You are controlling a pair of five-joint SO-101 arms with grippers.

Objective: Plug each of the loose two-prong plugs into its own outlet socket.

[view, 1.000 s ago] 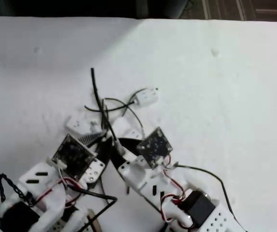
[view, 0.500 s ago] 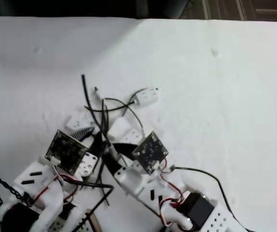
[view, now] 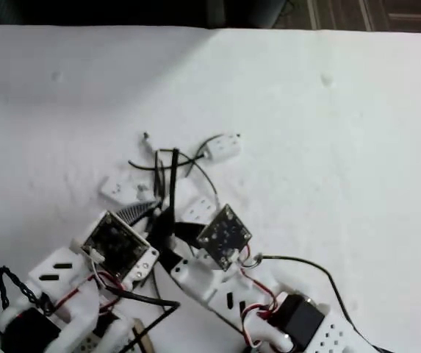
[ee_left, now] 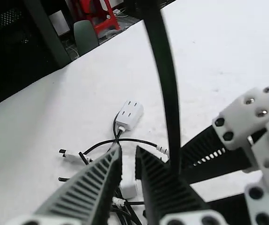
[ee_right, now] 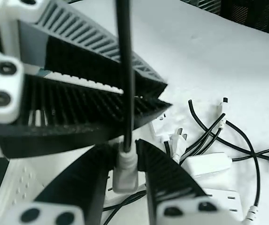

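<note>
My right gripper is shut on a white two-prong plug, whose stiff black cable rises straight up from it. In the high view that cable stands between the two arms. My left gripper sits close beside the right one, its fingers a narrow gap apart with nothing between them. A white outlet block lies beyond it on the table, also seen in the high view. A second outlet block and a third lie by the gripper tips. A loose plug lies among the cables.
Thin black cables tangle between the outlet blocks. A white adapter and another outlet face lie under the right gripper. The white table spreads wide to the right and far side.
The held cable's free end swung from leaning far-left to nearly upright. The left arm dipped left, then came back. The right arm drew slightly left and nearer.
</note>
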